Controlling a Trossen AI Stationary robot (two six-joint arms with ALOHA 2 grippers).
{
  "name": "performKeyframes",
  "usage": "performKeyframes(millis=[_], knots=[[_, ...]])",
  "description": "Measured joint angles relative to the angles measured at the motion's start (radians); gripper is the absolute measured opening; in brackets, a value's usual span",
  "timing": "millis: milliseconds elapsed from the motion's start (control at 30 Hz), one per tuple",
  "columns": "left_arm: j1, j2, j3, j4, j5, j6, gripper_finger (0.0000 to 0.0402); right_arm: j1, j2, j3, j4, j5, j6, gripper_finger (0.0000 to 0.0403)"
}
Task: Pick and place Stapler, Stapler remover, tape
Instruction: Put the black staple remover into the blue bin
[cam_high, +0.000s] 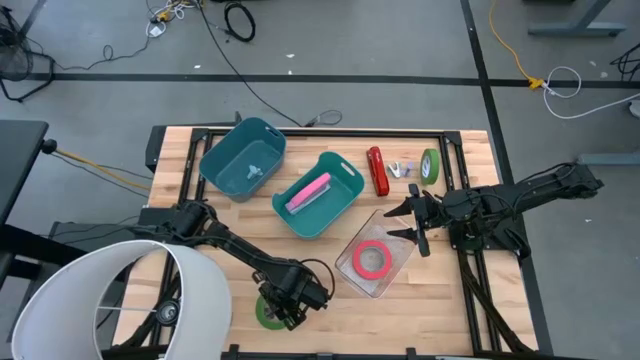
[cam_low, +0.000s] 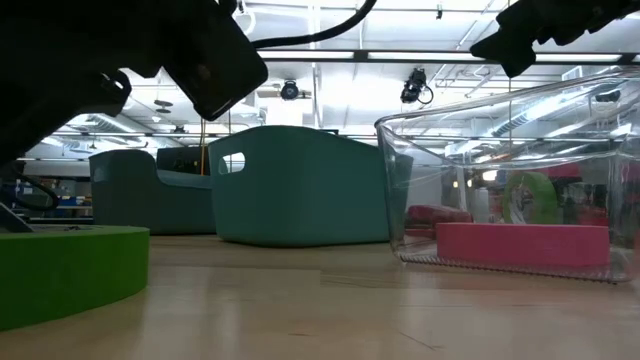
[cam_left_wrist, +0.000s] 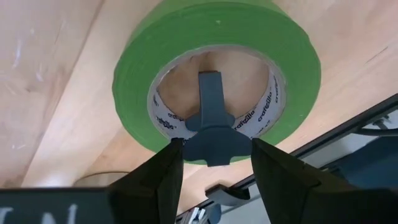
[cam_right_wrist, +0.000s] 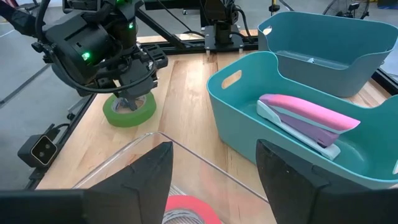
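Green tape roll (cam_left_wrist: 214, 74) lies flat on the desk (cam_high: 330, 310) at its near edge, directly beneath the left tool (cam_high: 285, 308). That tool's fingers (cam_left_wrist: 155, 180) are closed on a small dark object and hang above the roll, not pinching the roll. Right tool (cam_high: 415, 222) hovers with fingers spread just beside the clear container (cam_high: 375, 262), which holds the red tape roll (cam_high: 372, 259). Beyond the right tool lie a red stapler (cam_high: 377, 171), a small metal remover (cam_high: 402, 169) and another green tape roll (cam_high: 430, 166). Two teal bins (cam_high: 318, 195) stand between the tools' positions; the nearer bin holds a pink stapler (cam_right_wrist: 308, 118).
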Motion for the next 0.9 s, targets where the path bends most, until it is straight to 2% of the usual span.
performKeyframes(millis=[167,333,567,900], knots=[[0.006,-0.011,0.018,-0.02,-0.001,0.006,0.0183,0.0,0.0,0.0,0.003,0.0,0.0,0.0231],[0.022,-0.013,0.113,-0.103,-0.037,0.051,0.0183,0.0,0.0,0.0,0.014,0.0,0.0,0.0231],[0.052,-0.015,0.27,-0.207,-0.153,0.102,0.0183,0.0,0.0,0.0,0.015,0.0,0.0,0.0231],[0.109,-0.015,0.389,-0.302,-0.267,0.184,0.0183,0.0,0.0,0.0,0.025,0.001,0.0,0.0231]])
